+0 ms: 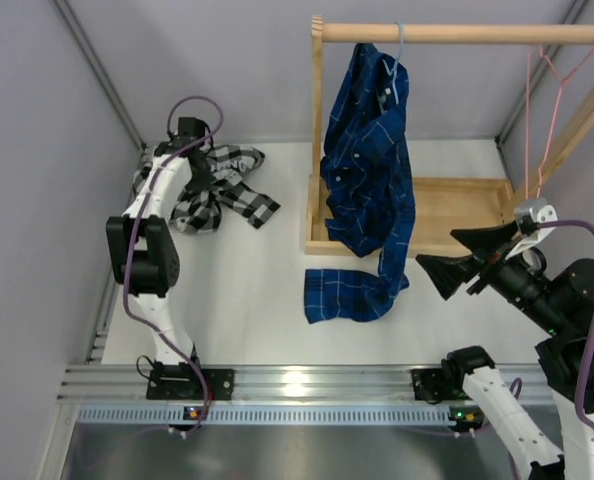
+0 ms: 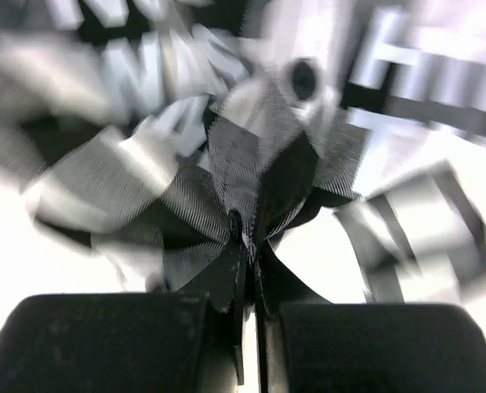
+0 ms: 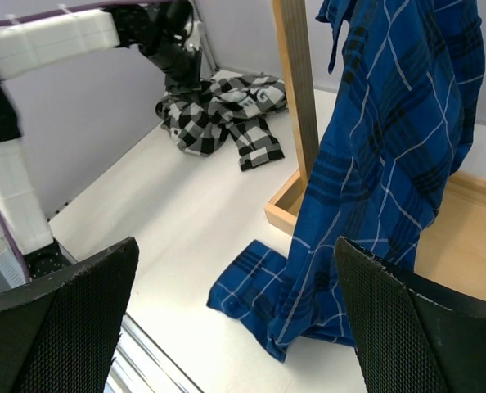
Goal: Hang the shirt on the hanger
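Observation:
The black-and-white checked shirt [image 1: 227, 190] lies crumpled on the white table at the far left; it also shows in the right wrist view [image 3: 218, 115]. My left gripper [image 1: 192, 165] is over its middle. In the blurred left wrist view the gripper [image 2: 247, 237] is shut on a fold of the shirt's cloth [image 2: 251, 155]. The pink wire hanger [image 1: 528, 120] hangs from the right end of the wooden rod. My right gripper [image 1: 455, 258] is open and empty, held in the air in front of the rack; its jaws stand wide apart in the right wrist view [image 3: 235, 319].
A dark blue plaid shirt [image 1: 367, 170] hangs on a light blue hanger [image 1: 399, 45] from the wooden rack [image 1: 317, 120], its tail on the table [image 3: 259, 286]. The rack's wooden tray base [image 1: 457, 205] is at the back right. A metal rail [image 1: 307, 385] runs along the near edge.

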Robot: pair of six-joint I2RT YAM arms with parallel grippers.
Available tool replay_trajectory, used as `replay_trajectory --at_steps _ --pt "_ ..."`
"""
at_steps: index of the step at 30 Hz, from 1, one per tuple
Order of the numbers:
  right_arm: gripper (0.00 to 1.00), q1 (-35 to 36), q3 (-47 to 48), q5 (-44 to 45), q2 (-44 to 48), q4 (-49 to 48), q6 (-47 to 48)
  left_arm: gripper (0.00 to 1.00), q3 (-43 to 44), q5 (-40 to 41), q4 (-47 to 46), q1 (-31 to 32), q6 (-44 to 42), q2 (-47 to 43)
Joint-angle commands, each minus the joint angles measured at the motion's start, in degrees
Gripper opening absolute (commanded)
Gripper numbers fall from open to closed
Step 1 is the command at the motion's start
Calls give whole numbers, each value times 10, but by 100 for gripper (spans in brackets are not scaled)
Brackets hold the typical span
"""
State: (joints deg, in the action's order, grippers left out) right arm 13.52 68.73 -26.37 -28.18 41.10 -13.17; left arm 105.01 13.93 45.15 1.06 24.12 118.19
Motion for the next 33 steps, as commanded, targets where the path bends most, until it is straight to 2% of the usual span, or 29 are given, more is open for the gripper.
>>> replay_trajectory --at_steps 1,2,3,5,6,9,10,14,16,17,19,20,21,22,23,24,26,27,29,30,31,33 --pt "99 8 -24 4 -16 -44 -9 0 -71 13 -14 76 18 -202" --pt "99 8 -30 4 -18 -58 -18 0 -109 18 -42 113 29 -238" --pt "99 8 -34 2 -21 -64 -21 0 -193 15 -59 129 31 -310" --pt "99 9 -42 -9 -27 -75 -26 0 -276 3 -99 174 55 -379" --pt "99 9 -42 -11 -34 -74 -26 0 -359 -13 -109 185 62 -447" --pt "99 9 -38 -17 -43 -75 -24 0 -468 -68 -118 243 99 -549" --pt "99 9 -38 -21 -45 -77 -25 0 -534 -79 -119 258 109 -615" --pt "99 9 -57 -61 -58 -118 -51 0 -684 -258 -145 321 204 -735" --pt "100 9 -74 -118 -78 -157 -67 0 -717 -290 -146 356 231 -760" --pt "99 9 -81 -139 -87 -174 -86 0 -732 -307 -146 394 243 -777" --pt "99 17 -100 -190 -115 -227 -105 25 -733 -332 -146 428 245 -788" --pt "99 24 -104 -191 -125 -240 -111 43 -721 -361 -146 451 234 -789" --pt "99 38 -105 -179 -147 -243 -107 67 -709 -371 -140 458 224 -787" --pt "100 70 -99 -139 -160 -242 -100 98 -690 -374 -132 461 211 -783" --pt "100 90 -93 -117 -175 -224 -77 98 -664 -357 -81 461 180 -778" --pt "100 110 -84 -97 -205 -213 -65 98 -595 -262 -47 461 165 -765" --pt "99 161 -68 -55 -235 -197 -44 98 -523 -110 47 461 148 -740" --pt "100 175 -67 -35 -238 -199 -42 98 -454 45 75 461 153 -701" --pt "99 201 -73 -18 -238 -214 -41 98 -404 169 109 457 166 -655" --pt "99 206 -80 -7 -236 -218 -41 98 -374 236 106 449 167 -602" --pt "100 206 -83 -5 -233 -222 -41 98 -363 232 92 406 142 -574" --pt "100 207 -89 1 -231 -224 -37 98 -342 146 38 323 112 -511"
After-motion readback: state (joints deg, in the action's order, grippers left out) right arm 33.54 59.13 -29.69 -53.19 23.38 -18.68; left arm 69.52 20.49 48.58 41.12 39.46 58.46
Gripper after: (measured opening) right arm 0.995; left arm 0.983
